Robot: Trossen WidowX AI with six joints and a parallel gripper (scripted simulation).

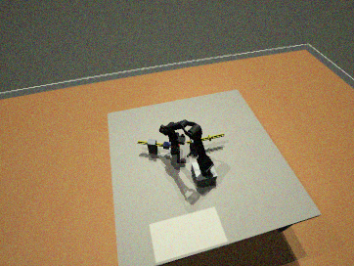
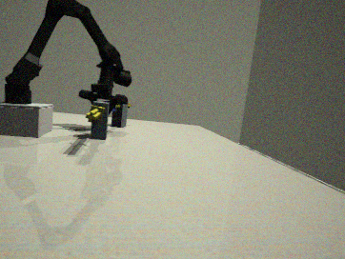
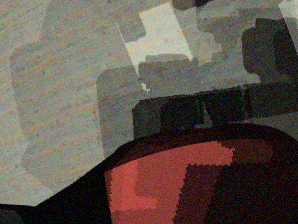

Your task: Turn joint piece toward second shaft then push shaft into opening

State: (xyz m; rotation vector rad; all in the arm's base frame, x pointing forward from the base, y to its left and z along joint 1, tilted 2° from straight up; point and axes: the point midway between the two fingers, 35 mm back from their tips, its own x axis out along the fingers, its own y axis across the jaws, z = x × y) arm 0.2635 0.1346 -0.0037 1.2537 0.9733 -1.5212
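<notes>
A yellow-and-black shaft [image 1: 142,142] passes through a dark block [image 1: 153,147] [image 2: 121,118] on the left in the top view. A blue part [image 1: 166,145] shows at its end, right against my gripper [image 1: 175,149]. My gripper points down and is shut on the joint piece, which is mostly hidden by the fingers. Its turn cannot be read. The second shaft [image 1: 213,137] [image 2: 94,113], with a small crosspiece, lies on the right in its own block [image 2: 99,128]. The arm hides where the shafts meet. The wrist view shows no shaft.
The arm's base stands on a pale box [image 1: 204,179] [image 2: 26,120] on the near side of the shafts. A pale rectangle [image 1: 188,235] lies near the table's front edge. In the wrist view a large red surface [image 3: 150,177] fills the bottom, with shadows beyond it.
</notes>
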